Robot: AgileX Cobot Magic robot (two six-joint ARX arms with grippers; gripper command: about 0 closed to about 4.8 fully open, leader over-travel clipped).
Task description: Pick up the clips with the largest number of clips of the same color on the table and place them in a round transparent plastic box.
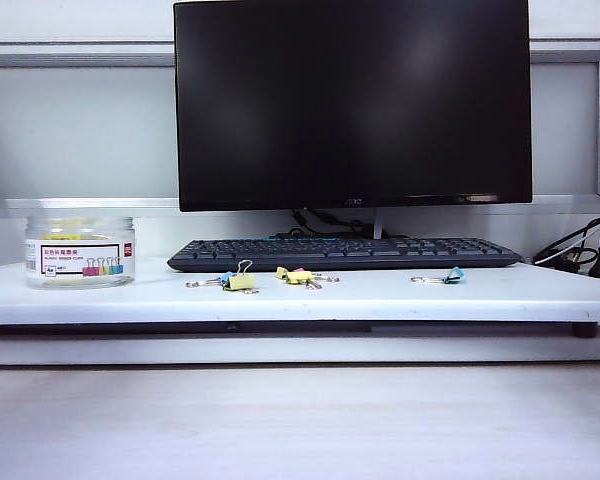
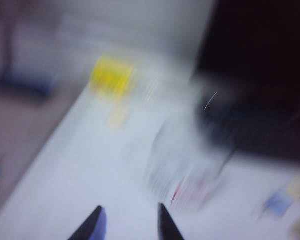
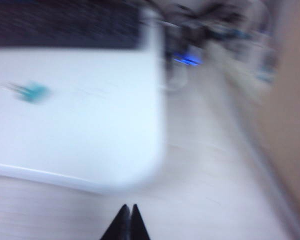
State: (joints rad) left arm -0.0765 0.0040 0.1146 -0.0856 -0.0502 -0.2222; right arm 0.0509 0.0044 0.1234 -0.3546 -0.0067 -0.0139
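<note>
Neither end effector shows in the exterior view: two yellow clips (image 1: 242, 282) (image 1: 294, 275), one teal clip (image 1: 453, 275), one round transparent plastic box (image 1: 79, 252), its label unreadable. Left end effector (image 2: 128, 226), fingers spread and empty, has the blurred box (image 2: 185, 165) just ahead. Right end effector (image 3: 126, 223), pressed together, hovers off the tabletop (image 3: 90, 125).

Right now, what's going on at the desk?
Nothing is being handled yet. The pale-yellow clips lie on the white desk in front of the keyboard, among blue and pink ones, with a teal clip further right. The round transparent plastic box stands at the left end. The left gripper is open and empty, the right gripper shut, both short of the clips.
</note>
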